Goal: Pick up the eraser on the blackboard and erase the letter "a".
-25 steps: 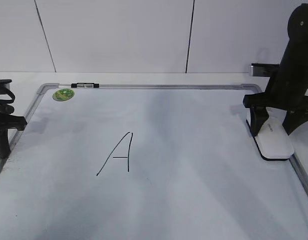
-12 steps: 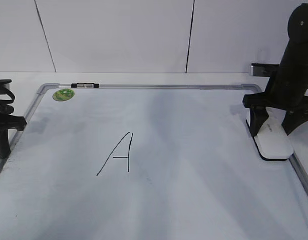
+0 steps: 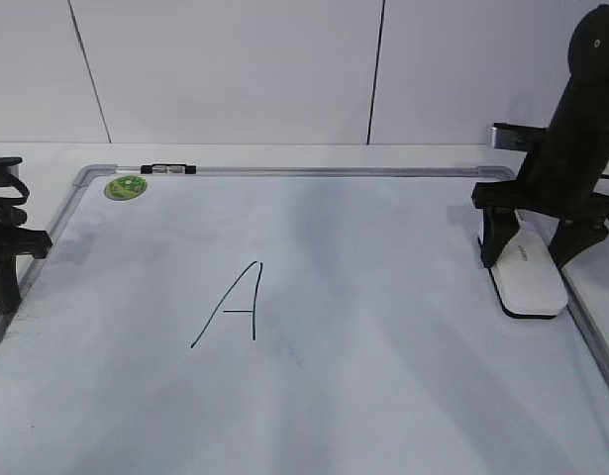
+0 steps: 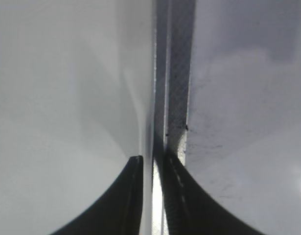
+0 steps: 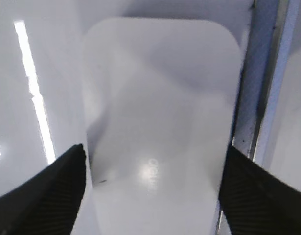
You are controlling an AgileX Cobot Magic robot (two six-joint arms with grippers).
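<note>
The white eraser [image 3: 527, 278] with its thin black base lies flat on the blackboard [image 3: 383, 327], close to the board's right frame. My right gripper [image 3: 530, 247] straddles the eraser's far end with a finger on each side. In the right wrist view the eraser [image 5: 160, 112] fills the span between the right gripper's fingers [image 5: 152, 196], which are closed on its sides. A tall capital "A" [image 3: 233, 305] is drawn left of the middle. No small "a" shows on the board. My left gripper [image 3: 2, 262] rests at the board's left edge, its jaws [image 4: 152, 196] nearly together over the frame.
A round green magnet [image 3: 126, 187] and a black-and-white marker [image 3: 168, 169] sit at the board's far left corner. The silver frame [image 5: 265, 98] runs just right of the eraser. A white wall stands behind the board.
My right gripper and the eraser have shifted a little left, off the right frame. The eraser now lies straighter along the frame. The left arm has not moved.
</note>
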